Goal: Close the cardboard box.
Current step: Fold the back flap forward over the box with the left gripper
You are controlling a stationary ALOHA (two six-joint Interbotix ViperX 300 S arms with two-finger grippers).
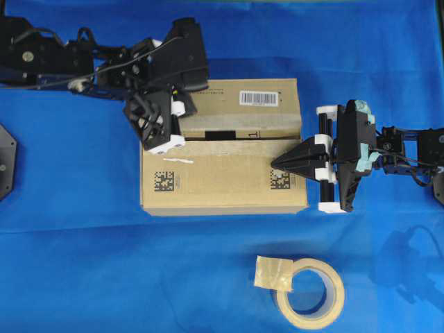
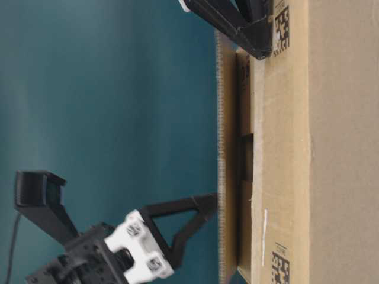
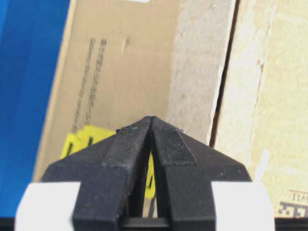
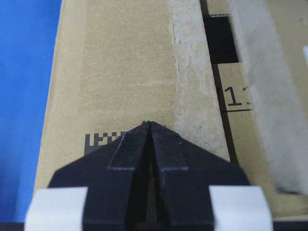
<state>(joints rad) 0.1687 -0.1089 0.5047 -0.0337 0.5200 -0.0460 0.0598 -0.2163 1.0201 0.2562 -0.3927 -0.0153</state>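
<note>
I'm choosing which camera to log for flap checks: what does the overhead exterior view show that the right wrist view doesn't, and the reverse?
Only the overhead view shows the tape roll, the white barcode label, the left gripper and the whole cardboard box. Only the right wrist view shows the dark gap between flaps with a printed "11" close up. Both show the right gripper, fingertips together, over a black square code on the near flap.

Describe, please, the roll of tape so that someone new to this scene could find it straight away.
Start at the large brown cardboard box in the middle of the blue cloth. Look from its long front edge toward the bottom of the overhead view, slightly right: the beige ring-shaped tape roll lies flat there, apart from the box. It is the only round object, with a loose tab sticking up.
</note>
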